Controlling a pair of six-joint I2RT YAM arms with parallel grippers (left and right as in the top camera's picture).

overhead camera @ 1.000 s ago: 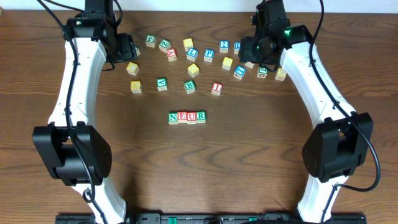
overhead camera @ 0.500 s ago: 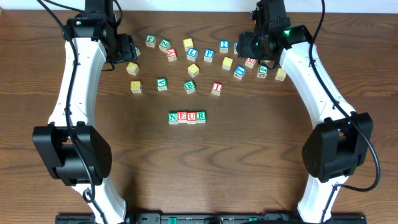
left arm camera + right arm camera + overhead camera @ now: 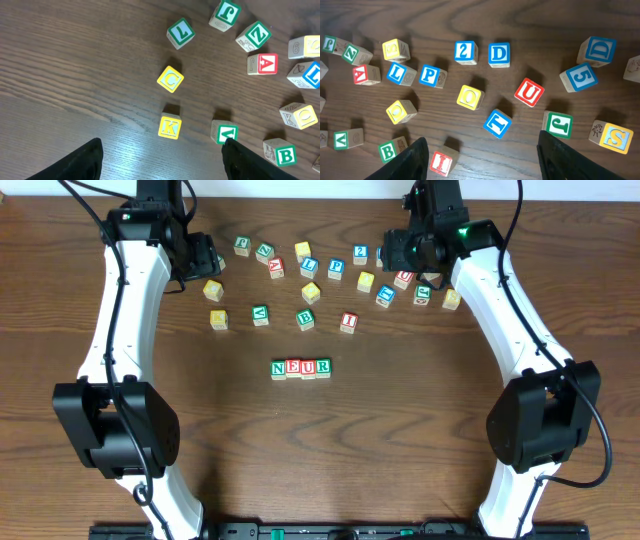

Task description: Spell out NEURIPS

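I-block (image 3: 441,162) apart from end effector (image 3: 481,142) (right)

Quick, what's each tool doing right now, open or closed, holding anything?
Left tool: open, holding nothing.
Right tool: open, holding nothing.

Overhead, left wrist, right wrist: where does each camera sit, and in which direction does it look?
Overhead: fixed above the table, looking straight down at the NEUR row; both arms show.
Left wrist: on the left arm, facing down at the yellow K block; its fingers show.
Right wrist: on the right arm, facing down at the red I block; its fingers show.
Shared: both wrist views hold the red A block.
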